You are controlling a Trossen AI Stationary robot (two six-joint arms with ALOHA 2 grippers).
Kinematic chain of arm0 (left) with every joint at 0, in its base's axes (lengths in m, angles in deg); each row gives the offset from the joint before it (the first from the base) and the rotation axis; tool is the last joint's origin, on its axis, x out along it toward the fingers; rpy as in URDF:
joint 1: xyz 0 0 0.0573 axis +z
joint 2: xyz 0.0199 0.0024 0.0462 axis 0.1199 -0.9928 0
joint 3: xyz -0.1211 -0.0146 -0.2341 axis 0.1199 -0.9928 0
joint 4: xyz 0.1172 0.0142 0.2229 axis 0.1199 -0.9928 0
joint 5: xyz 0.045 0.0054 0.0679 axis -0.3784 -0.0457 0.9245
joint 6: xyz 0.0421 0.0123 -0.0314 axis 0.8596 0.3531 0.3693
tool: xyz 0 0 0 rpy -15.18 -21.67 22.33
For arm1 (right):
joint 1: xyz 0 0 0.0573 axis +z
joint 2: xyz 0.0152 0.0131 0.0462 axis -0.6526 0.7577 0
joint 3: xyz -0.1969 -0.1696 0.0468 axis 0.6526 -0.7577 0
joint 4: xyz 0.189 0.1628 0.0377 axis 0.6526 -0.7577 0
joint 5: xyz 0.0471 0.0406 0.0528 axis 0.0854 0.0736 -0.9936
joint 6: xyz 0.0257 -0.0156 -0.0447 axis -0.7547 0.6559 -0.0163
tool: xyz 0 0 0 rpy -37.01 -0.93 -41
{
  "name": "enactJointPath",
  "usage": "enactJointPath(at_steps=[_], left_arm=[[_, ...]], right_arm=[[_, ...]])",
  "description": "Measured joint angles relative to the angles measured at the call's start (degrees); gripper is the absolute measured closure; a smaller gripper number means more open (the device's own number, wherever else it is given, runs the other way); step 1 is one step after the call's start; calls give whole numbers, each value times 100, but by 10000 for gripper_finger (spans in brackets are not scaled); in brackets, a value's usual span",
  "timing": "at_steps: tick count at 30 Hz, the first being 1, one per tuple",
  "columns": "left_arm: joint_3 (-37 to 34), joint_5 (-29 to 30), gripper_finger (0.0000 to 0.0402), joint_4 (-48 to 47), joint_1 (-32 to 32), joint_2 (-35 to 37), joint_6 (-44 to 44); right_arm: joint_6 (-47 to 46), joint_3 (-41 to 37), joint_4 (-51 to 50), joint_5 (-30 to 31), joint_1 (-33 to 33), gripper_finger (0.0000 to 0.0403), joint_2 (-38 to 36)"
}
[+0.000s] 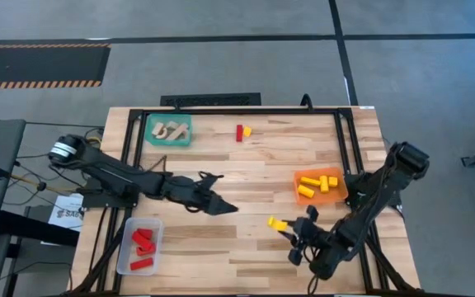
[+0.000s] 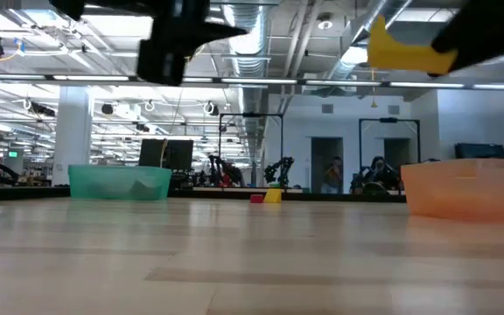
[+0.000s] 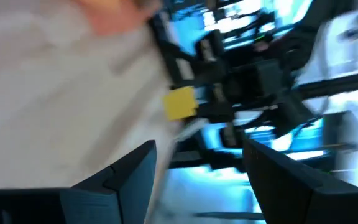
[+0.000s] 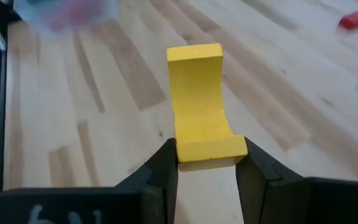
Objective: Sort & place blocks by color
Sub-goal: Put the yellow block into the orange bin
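Right gripper [image 4: 207, 163]: both fingers clamped on the lower end of a yellow block [image 4: 199, 106], a brick with a scooped face, which juts out past the fingertips. Block is off the table; the level view shows it high in the air [image 2: 407, 49]. From overhead it sits around 5 o'clock on the table [image 1: 278, 223], the right arm reaching in from the right edge.

Left gripper [image 1: 221, 205]: fingers [image 3: 120, 180] spread apart, nothing between them. It hangs over mid-table, slightly toward 7 o'clock, pointing at the right arm's load. Moving in to take the block, by the look of it.

Trays: orange tray [image 1: 342, 194] near 3 o'clock holds other yellow pieces; teal tray [image 1: 186, 132] at 11 o'clock holds pale wood ones; clear tray [image 1: 124, 252] at 7 o'clock holds red ones.

Loose still: a red block [image 1: 239, 133] and a small yellow block [image 1: 246, 131], touching, at 12 o'clock.

Step in hand, as I judge it: handing a yellow piece over to the left gripper. Next move calls for bringing the load between the left gripper's open fingers, then letting go once they have closed on the block. The 12 o'clock pair comes after.
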Motion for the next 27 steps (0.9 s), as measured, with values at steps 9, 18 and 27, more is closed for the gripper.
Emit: enactJointPath(at_steps=[9, 18, 27], left_arm=[[2, -208, 153, 2114, -20, -1233, -996], [345, -389, 105, 2381, 17, -1792, -1030], [402, -612, 104, 2369, 217, -1833, -782]], right_arm=[[880, 2, 469, 17, -281, 281, -431], [1941, -1, 1382, -349, -851, 280, -351], [2626, 4, 1706, -1232, -1387, 280, -356]])
